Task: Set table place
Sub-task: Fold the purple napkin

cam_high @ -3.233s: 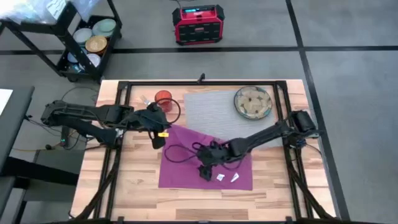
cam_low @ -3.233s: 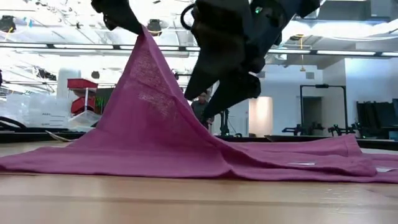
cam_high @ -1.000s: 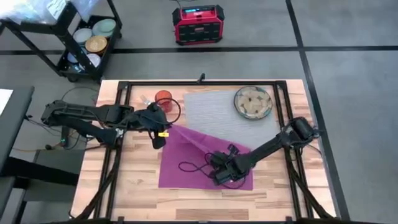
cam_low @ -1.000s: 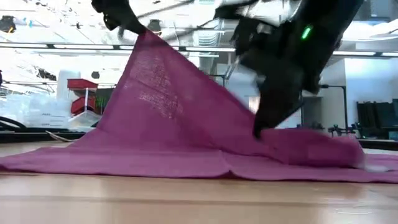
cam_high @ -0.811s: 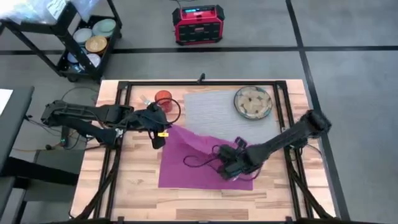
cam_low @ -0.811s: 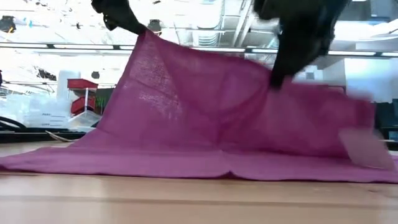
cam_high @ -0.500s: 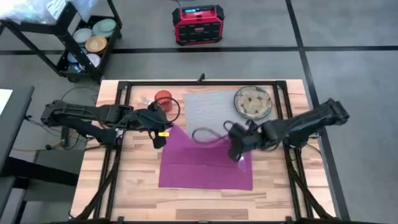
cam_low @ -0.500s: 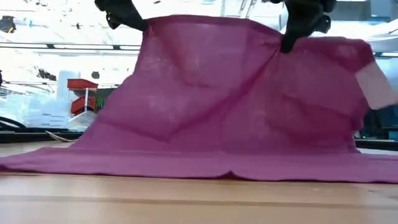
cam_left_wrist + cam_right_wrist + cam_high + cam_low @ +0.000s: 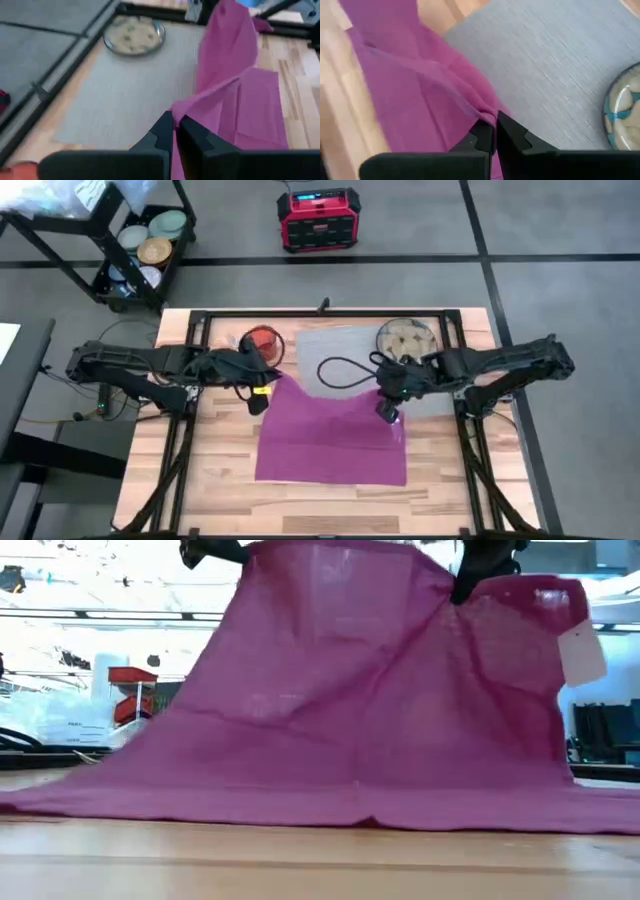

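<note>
Lifting is seen vs 0.5 s ago: napkin [image 9: 330, 435] far edge is now raised higher and held taut as a sheet over the table [image 9: 220, 480], near edge flat on wood. Mat [image 9: 335, 350], plate [image 9: 405, 340] and cup [image 9: 262, 340] lie beyond, partly screened by cloth. Left gripper [image 9: 262, 387] and right gripper [image 9: 385, 398] are each pinched on an upper napkin corner.

The table [image 9: 220, 480] was a light plank top in a black frame. Directly on it lay the grey mat [image 9: 335, 355] toward the far side, an orange cup [image 9: 262, 342] beside the mat's left edge, and the near part of a magenta napkin [image 9: 330, 450], whose far edge was lifted off the wood.
</note>
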`<act>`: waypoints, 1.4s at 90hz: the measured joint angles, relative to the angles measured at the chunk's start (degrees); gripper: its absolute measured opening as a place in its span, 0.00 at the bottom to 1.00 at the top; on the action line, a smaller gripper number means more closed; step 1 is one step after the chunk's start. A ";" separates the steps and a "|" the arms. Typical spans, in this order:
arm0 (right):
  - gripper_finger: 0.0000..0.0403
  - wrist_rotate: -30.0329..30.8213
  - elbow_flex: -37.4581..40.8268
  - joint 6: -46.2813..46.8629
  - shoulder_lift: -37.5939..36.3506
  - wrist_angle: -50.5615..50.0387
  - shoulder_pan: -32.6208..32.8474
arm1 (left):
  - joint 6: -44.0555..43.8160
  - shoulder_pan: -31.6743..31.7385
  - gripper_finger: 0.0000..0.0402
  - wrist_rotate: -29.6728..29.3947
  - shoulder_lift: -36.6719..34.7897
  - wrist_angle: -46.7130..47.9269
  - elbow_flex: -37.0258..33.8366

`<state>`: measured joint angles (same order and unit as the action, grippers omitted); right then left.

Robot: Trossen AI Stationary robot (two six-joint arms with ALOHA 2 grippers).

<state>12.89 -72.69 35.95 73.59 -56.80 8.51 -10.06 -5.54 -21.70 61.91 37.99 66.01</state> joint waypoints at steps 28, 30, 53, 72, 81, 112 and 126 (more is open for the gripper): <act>0.00 -3.44 -0.33 -0.49 -6.59 -0.23 -2.90 | 3.78 0.02 0.00 -4.35 0.00 9.43 9.78; 0.00 -3.68 -0.71 -0.79 -6.77 -0.28 -3.26 | 4.02 0.02 0.00 -4.44 0.00 9.43 10.06; 0.00 -6.28 -10.63 -7.17 -4.92 -2.69 -7.07 | 6.54 0.45 0.00 -4.85 0.02 9.19 12.10; 0.00 -6.78 -20.54 -12.55 -0.40 -10.34 -10.25 | 9.83 2.82 0.00 -4.98 0.02 7.68 15.63; 0.00 -6.80 -24.04 -13.73 0.75 -12.64 -10.64 | 12.36 4.20 0.00 -4.92 0.04 5.95 17.19; 0.00 -6.63 -27.87 -10.12 -2.00 -17.38 -7.45 | 18.46 10.47 0.00 2.19 7.55 1.66 22.74; 0.00 -5.04 -27.87 -6.19 -3.59 -18.89 -4.15 | 23.38 12.66 0.00 3.68 15.78 2.11 29.54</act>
<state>7.85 -100.55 29.76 70.00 -75.69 4.36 13.32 7.12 -18.02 77.69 40.10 95.55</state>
